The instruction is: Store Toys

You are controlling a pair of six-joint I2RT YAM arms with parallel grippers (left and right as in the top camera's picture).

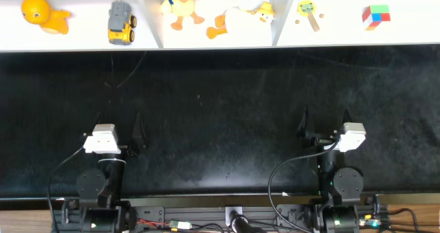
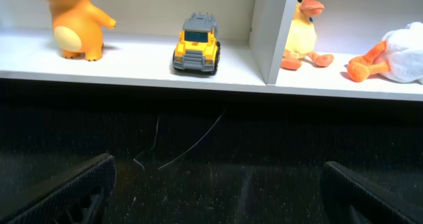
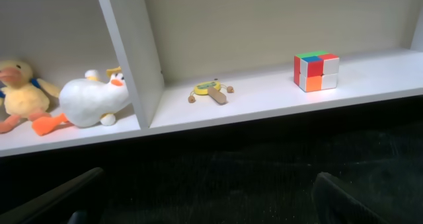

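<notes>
Toys stand in a white shelf (image 1: 220,42) at the far edge. The left bay holds an orange dinosaur figure (image 1: 42,13) (image 2: 71,19) and a yellow toy truck (image 1: 121,22) (image 2: 196,44). In the middle bay sit a yellow plush duck (image 1: 181,6) (image 2: 303,32) (image 3: 21,92) and a white plush goose (image 1: 237,20) (image 2: 395,52) (image 3: 89,100). The right bay has a small wooden rattle (image 1: 307,13) (image 3: 213,91) and a colour cube (image 1: 375,16) (image 3: 316,71). My left gripper (image 1: 118,131) (image 2: 215,184) and right gripper (image 1: 323,125) (image 3: 211,194) hover open and empty over the black mat, near the front.
A black mat (image 1: 220,116) covers the table between the arms and the shelf. White dividers (image 2: 271,32) (image 3: 132,52) separate the shelf bays. Cables run along the front edge by the arm bases.
</notes>
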